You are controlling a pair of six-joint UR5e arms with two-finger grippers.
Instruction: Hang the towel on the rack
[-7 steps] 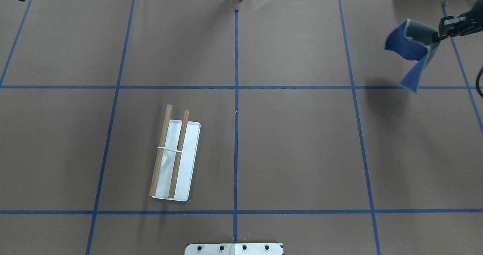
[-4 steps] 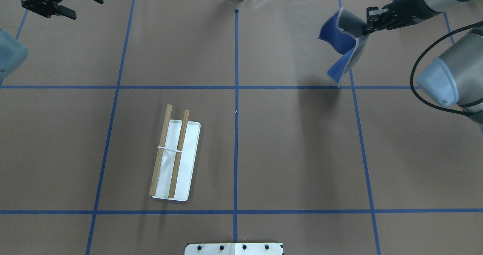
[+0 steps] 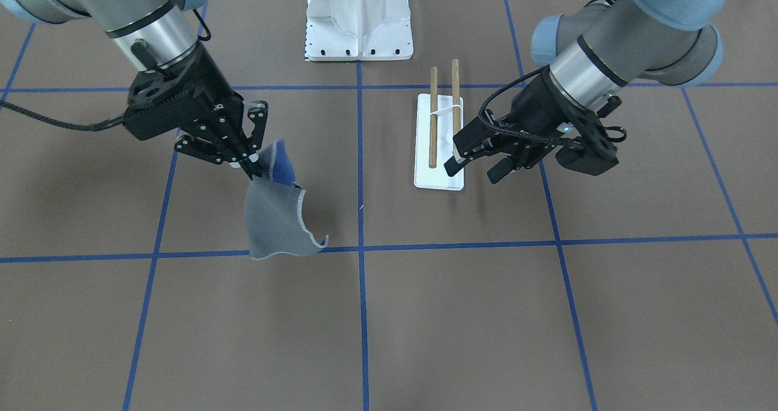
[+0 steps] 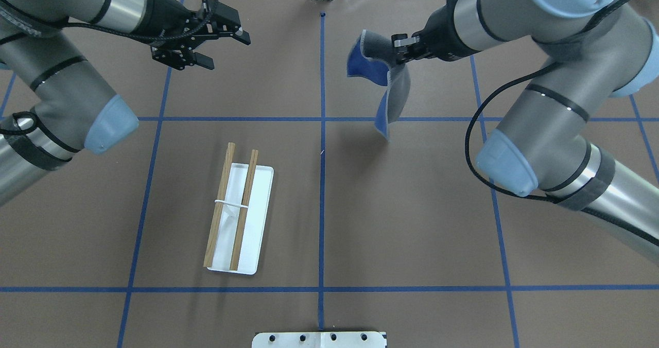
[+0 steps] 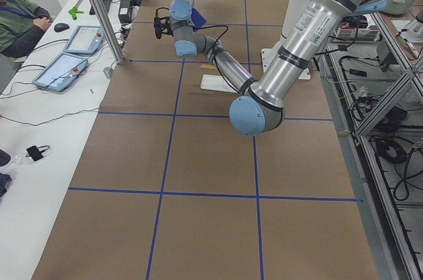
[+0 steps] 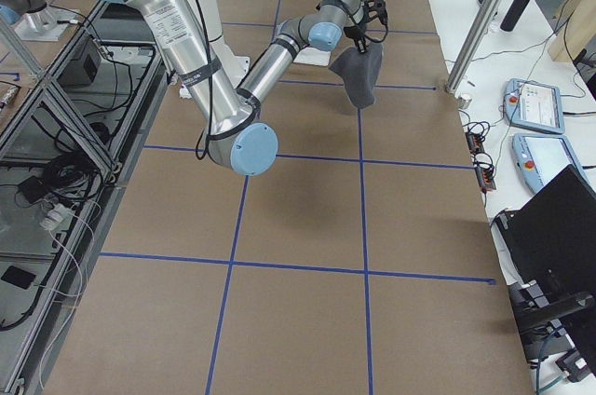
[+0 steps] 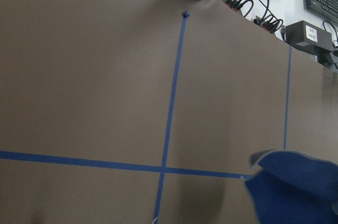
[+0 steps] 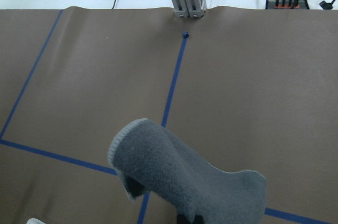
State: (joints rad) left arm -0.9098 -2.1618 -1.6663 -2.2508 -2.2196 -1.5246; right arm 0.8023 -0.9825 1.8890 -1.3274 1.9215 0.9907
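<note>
Both sit upper frame: right claw (image 4: 397, 53) pinches the towel (image 4: 383, 77), left claw (image 4: 225, 48) gapes empty; best draped squarely across the rack (image 4: 256, 219), lower left.

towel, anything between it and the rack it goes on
Nothing visible. The grey-and-blue cloth towel hangs from the right claw; only bare brown table lies between it and the white-based wooden-dowel rack. The open left claw is off that line.

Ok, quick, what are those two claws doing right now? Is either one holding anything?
The left gripper: open, holding nothing.
The right gripper: shut on the towel, which hangs from it.
</note>
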